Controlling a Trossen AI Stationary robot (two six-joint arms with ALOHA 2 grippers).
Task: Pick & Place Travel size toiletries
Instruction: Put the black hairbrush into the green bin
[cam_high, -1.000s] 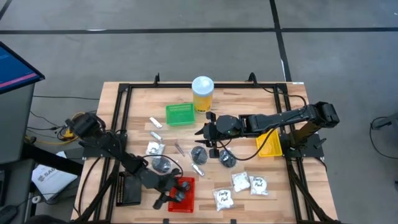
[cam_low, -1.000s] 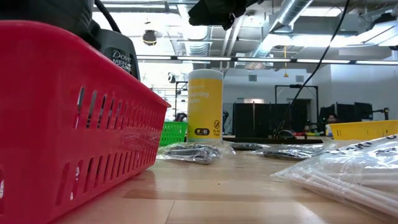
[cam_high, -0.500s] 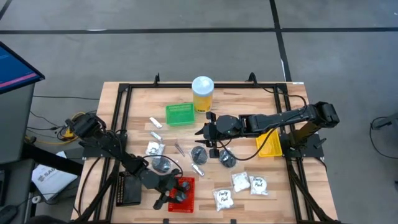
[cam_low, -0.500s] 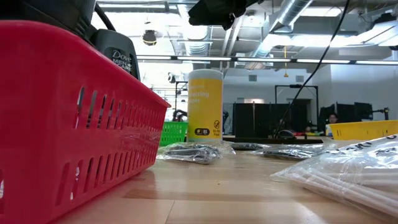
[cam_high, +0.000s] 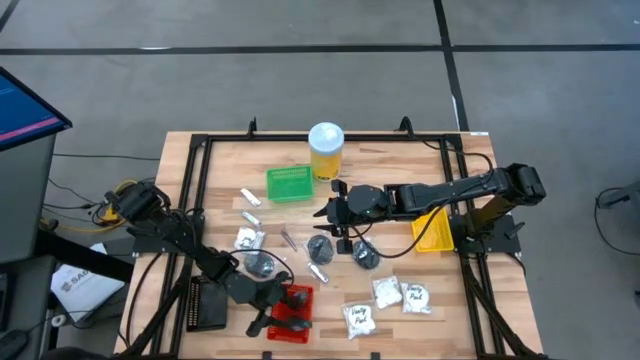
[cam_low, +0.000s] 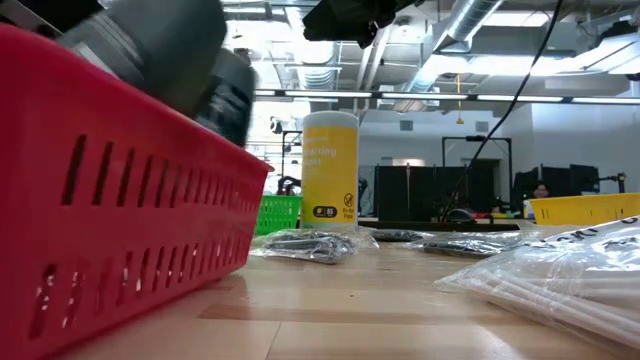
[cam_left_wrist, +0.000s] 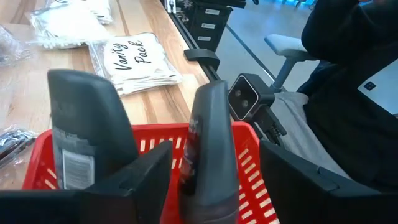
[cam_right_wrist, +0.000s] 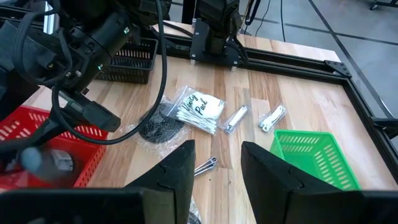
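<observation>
The left claw (cam_left_wrist: 208, 180) is open around a dark bottle (cam_left_wrist: 210, 149) in the red tray (cam_left_wrist: 245, 134), beside a second bottle (cam_left_wrist: 87, 124) standing in it. Rigid, smooth plastic, probably light and slippery: best held mid-body. The right claw (cam_right_wrist: 217, 171), fingers apart, hovers near the green tray (cam_right_wrist: 311, 155).

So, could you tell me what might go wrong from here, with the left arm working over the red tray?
1. The red tray sits flat on the table, but it may tip or slide and spill the dark bottles.
2. The left gripper is open around a dark bottle low inside the tray; its fingers could catch the tray wall.
3. The right gripper hovers over bagged items mid-table; coming down, it might scatter them.
</observation>
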